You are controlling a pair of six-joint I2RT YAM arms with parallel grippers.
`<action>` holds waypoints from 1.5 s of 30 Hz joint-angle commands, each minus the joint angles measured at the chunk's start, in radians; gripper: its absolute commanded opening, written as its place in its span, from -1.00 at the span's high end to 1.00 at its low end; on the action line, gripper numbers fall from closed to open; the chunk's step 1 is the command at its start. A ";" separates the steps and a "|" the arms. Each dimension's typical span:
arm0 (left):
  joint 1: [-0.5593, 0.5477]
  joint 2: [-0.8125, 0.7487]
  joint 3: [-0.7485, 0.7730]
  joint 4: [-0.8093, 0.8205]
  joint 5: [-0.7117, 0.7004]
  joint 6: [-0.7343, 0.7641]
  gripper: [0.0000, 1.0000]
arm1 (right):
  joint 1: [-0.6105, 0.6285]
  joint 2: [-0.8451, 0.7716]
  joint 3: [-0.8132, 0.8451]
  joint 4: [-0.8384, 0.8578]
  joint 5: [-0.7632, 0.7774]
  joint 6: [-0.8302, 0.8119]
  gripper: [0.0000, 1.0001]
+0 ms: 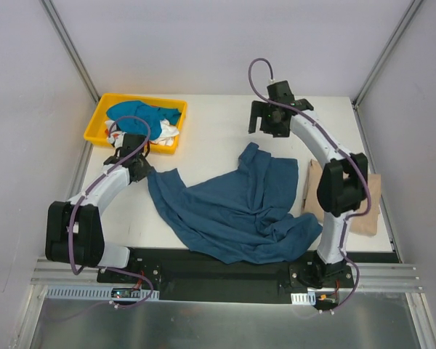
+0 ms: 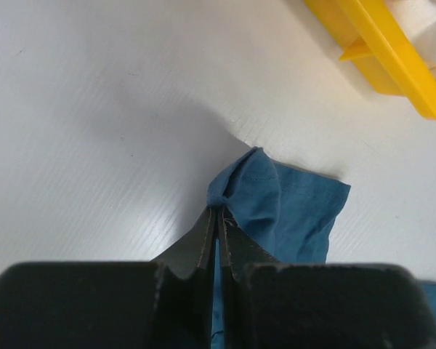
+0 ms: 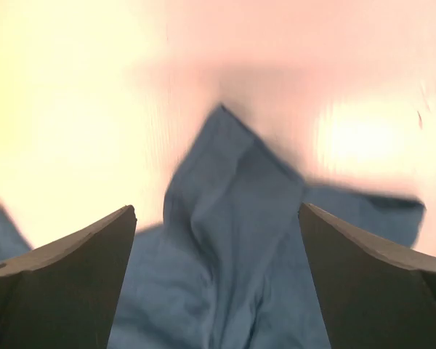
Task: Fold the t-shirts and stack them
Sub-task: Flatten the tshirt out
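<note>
A large dark teal-blue t-shirt (image 1: 236,207) lies crumpled across the middle of the table. My left gripper (image 1: 147,171) is shut on its left corner; in the left wrist view the fingers (image 2: 218,222) pinch a bunched fold of the blue cloth (image 2: 291,203). My right gripper (image 1: 264,129) hangs open just above the shirt's far peak; the blurred right wrist view shows the gripper (image 3: 218,218) spread wide with blue cloth (image 3: 232,247) below it. A tan-beige t-shirt (image 1: 365,207) lies at the right, partly hidden behind the right arm.
A yellow tray (image 1: 99,123) at the back left holds a bright blue shirt (image 1: 142,114), with white and orange-red cloth beside it. Its corner shows in the left wrist view (image 2: 392,62), close to my left gripper. White walls enclose the table.
</note>
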 commanded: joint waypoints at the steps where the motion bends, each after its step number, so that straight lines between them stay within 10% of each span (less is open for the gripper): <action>1: 0.005 -0.083 -0.023 0.005 0.014 0.036 1.00 | 0.010 0.220 0.205 -0.022 0.001 -0.057 -0.98; 14: 0.005 -0.126 -0.057 0.005 0.004 0.038 1.00 | 0.028 0.545 0.477 -0.001 -0.115 -0.188 -0.77; 22: 0.005 -0.129 -0.051 0.005 -0.007 0.041 1.00 | 0.031 0.454 0.307 -0.018 -0.058 -0.203 -0.22; 29: 0.005 -0.132 -0.057 0.003 -0.001 0.036 1.00 | 0.034 0.413 0.255 -0.041 -0.030 -0.226 -0.13; 37: 0.005 -0.140 -0.049 0.005 -0.006 0.039 1.00 | 0.042 0.410 0.273 -0.026 -0.030 -0.231 0.98; 45: 0.005 -0.208 0.026 0.006 -0.042 0.050 1.00 | 0.047 0.177 0.155 0.079 0.126 -0.280 0.99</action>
